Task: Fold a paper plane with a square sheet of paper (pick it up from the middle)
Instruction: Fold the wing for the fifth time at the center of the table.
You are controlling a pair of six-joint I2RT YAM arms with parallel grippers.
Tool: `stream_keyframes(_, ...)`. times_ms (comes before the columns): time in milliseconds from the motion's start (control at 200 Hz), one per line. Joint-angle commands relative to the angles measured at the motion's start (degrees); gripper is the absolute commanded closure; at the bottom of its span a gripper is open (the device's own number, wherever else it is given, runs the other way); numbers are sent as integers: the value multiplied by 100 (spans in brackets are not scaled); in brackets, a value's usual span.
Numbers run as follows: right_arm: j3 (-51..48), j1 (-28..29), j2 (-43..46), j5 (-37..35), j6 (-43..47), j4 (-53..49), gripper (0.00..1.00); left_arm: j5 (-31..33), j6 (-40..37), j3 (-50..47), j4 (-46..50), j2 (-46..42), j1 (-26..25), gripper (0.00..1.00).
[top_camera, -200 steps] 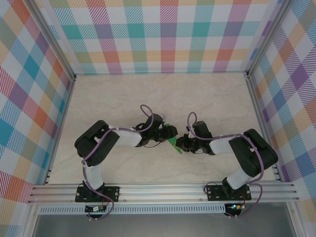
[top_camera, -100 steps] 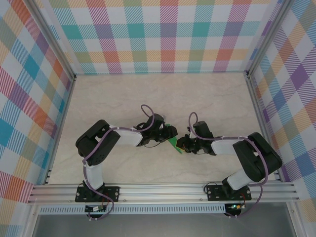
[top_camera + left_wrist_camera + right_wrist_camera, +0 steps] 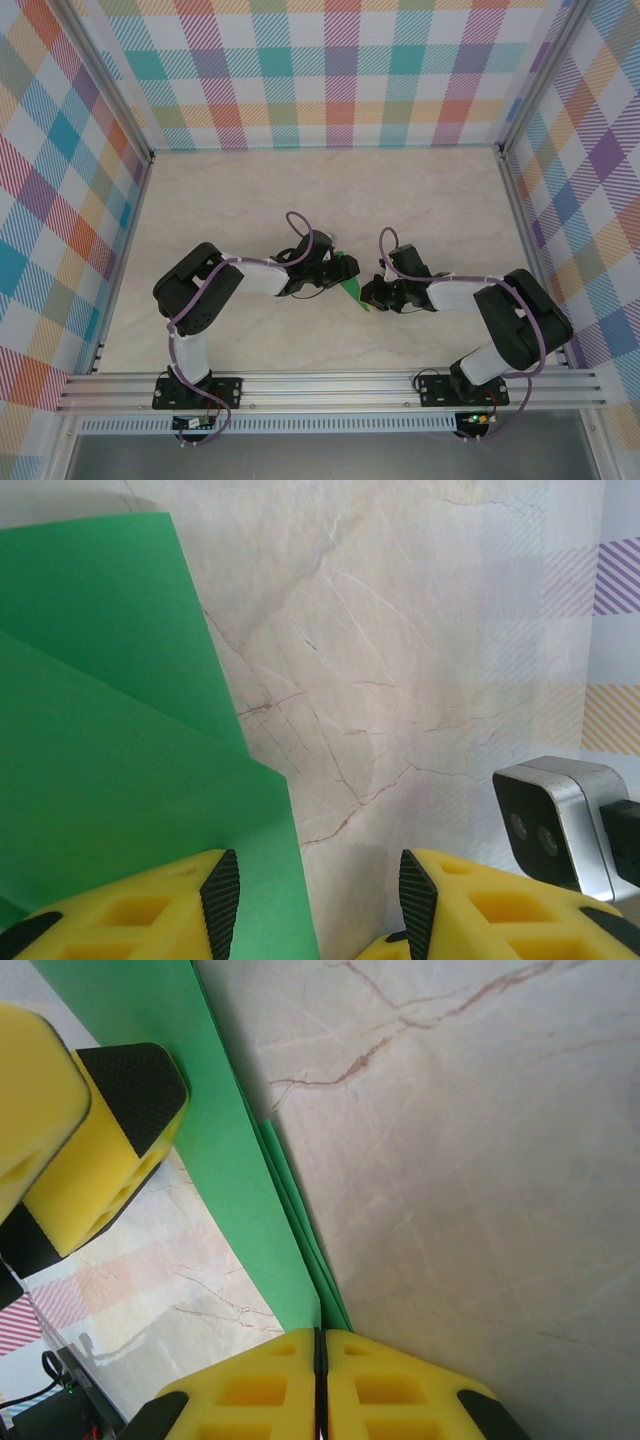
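Note:
The square sheet of paper is bright green and folded into a slim, pointed, layered shape. It sits between the two grippers at the table's middle. My right gripper is shut on one end, and the stacked green layers run straight into its closed jaws. In the top view that gripper is just right of the paper. My left gripper is open, and the overlapping folds reach in past its left pad. One left fingertip touches the paper's far side in the right wrist view.
The marble tabletop is bounded by plaid walls on three sides and an aluminium rail at the near edge. The right wrist camera sits close to the left gripper's right side. Both arms lie low, elbows outward.
The right arm's elbow has shifted slightly to the right. The paper and both grippers stay almost where they were.

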State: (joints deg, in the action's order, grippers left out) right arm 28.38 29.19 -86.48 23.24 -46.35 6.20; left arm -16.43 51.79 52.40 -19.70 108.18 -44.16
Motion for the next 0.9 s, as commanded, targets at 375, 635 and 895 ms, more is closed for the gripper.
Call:
stream_keyframes(375, 103, -38, 503, 145, 798, -1045, 70, 151, -145, -9, 476, 211, 22, 52)
stream_keyframes(635, 405, -36, 186, -40, 1093, -1530, 76, 91, -142, 16, 432, 229, 29, 52)
stream_keyframes(895, 367, -36, -23, -97, 898, -1630, 85, 82, -149, 28, 476, 212, 22, 52)
